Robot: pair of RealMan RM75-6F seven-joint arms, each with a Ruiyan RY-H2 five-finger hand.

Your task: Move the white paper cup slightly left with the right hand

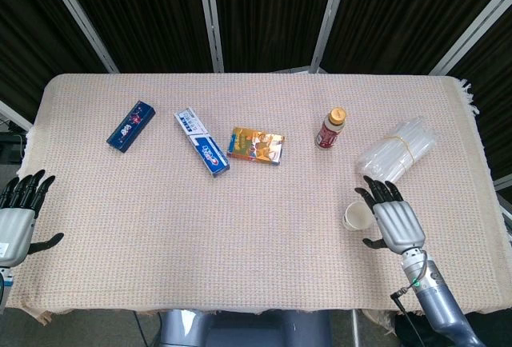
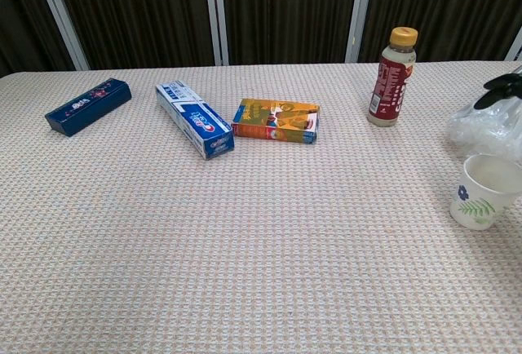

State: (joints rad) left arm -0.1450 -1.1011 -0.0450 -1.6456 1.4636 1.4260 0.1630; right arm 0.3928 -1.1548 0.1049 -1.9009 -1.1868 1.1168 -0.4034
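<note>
The white paper cup (image 1: 354, 216) with a blue flower and green leaves stands upright near the table's right front; the chest view shows the cup (image 2: 483, 192) at the right edge. My right hand (image 1: 392, 221) hovers just right of the cup and partly over it, fingers spread, holding nothing. Only dark fingertips (image 2: 500, 82) of it enter the chest view at the upper right. My left hand (image 1: 18, 213) hangs open off the table's left front corner, far from the cup.
A bundle of clear plastic (image 1: 398, 150) lies just behind the cup. A brown bottle (image 1: 330, 129) stands further back. An orange box (image 1: 256, 145), a toothpaste box (image 1: 202, 140) and a dark blue box (image 1: 130, 125) lie to the left.
</note>
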